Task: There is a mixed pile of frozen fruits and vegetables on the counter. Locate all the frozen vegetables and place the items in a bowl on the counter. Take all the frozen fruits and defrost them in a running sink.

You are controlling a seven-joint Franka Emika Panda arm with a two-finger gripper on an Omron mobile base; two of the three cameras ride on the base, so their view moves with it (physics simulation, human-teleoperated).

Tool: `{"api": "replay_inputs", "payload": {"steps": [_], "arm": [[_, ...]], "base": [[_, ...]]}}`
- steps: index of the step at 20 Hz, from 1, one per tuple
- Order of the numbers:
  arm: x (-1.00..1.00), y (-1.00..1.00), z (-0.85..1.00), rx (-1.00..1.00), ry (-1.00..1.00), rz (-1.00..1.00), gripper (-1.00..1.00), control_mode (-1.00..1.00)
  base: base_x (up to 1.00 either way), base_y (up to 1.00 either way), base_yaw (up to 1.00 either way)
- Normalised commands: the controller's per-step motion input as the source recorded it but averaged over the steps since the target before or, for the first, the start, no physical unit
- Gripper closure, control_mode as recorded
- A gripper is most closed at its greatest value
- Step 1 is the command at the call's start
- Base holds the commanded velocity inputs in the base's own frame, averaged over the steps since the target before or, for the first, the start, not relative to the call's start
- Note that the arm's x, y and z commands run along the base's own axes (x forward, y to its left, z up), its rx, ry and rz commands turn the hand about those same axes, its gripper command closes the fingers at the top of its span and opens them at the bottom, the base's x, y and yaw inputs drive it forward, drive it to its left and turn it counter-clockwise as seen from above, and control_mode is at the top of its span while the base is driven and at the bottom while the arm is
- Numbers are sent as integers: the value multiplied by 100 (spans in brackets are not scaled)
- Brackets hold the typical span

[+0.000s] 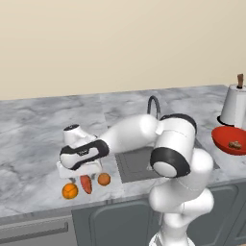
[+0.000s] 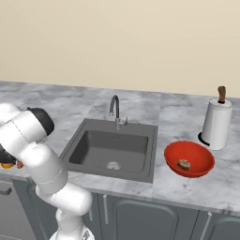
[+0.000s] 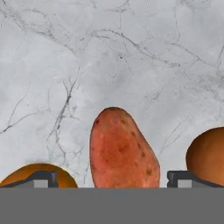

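Reaching left and low over the marble surface (image 1: 33,129), the arm hangs its jaws wide around the reddish sweet potato (image 3: 122,151), flanked by two orange balls (image 1: 70,191) (image 1: 104,179); rightward lie the sink (image 2: 112,150) and red bowl (image 2: 189,159) holding the mushroom (image 2: 183,164).

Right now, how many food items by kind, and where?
Orange balls: 2 (one, another), on the counter.
Reddish oblong piece: 1, between them, under the claw.
Brown lump: 1, in the red bowl.
Total: 4.
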Motion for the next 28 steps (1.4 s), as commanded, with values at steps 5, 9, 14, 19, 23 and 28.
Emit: {"api": "replay_inputs", "payload": {"steps": [5, 9, 14, 19, 23, 28], "arm": [[-19, -11, -22, 0, 8, -8, 100, -100], [-12, -5, -9, 0, 2, -5, 100, -100], [-15, -17, 38, 0, -5, -1, 100, -100], [-22, -43, 79, 0, -16, -4, 100, -100], [-12, -66, 63, 0, -15, 0, 100, -100], [-12, -80, 41, 1, -14, 0, 100, -100]], "base": [[0, 0, 0], [0, 0, 0], [0, 0, 0], [0, 0, 0], [0, 0, 0], [0, 0, 0]]}}
